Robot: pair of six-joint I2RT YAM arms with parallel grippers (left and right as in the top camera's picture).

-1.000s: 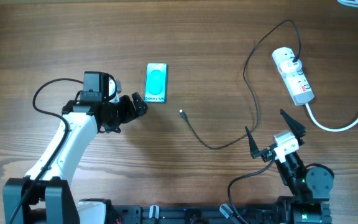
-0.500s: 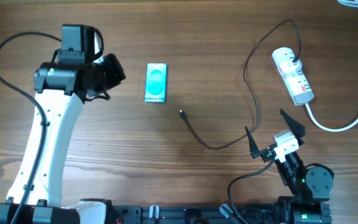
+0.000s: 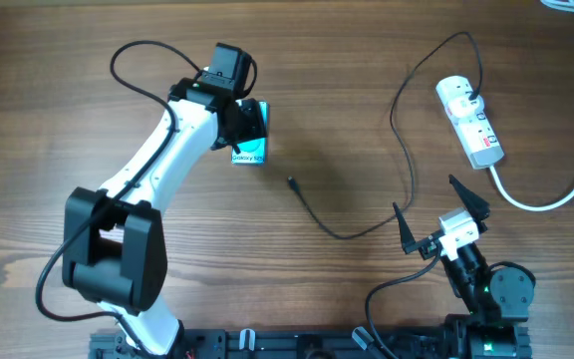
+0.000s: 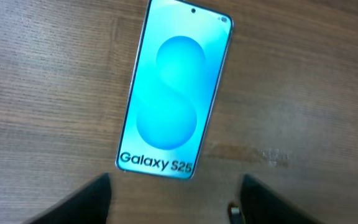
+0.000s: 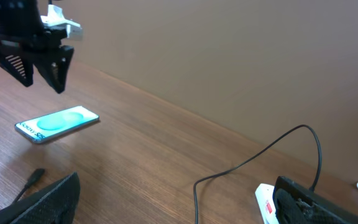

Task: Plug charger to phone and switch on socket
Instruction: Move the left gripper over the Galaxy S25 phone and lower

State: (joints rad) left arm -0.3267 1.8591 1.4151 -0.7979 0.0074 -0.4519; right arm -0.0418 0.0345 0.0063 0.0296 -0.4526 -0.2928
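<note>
a: what takes up most of the view?
b: the wooden surface (image 3: 88, 60), then the left arm (image 3: 157, 160) reaching across it to the phone.
a: and the socket?
b: the socket (image 3: 469, 120) lies at the far right, its white cord (image 3: 556, 199) curling off beside it. the charger (image 3: 404, 150) runs from it in a long loop toward the middle.
a: where is the phone?
b: the phone (image 4: 173, 93) lies flat, screen up, left of centre. the left fingers (image 4: 95, 202) hang above it, spread apart, gripping nothing.
a: right side?
b: the right fingers (image 5: 48, 202) are wide apart too, near the front edge, holding nothing.
a: the plug end?
b: the connector (image 3: 292, 181) rests on the wood, near the phone's lower right, not touching it.
</note>
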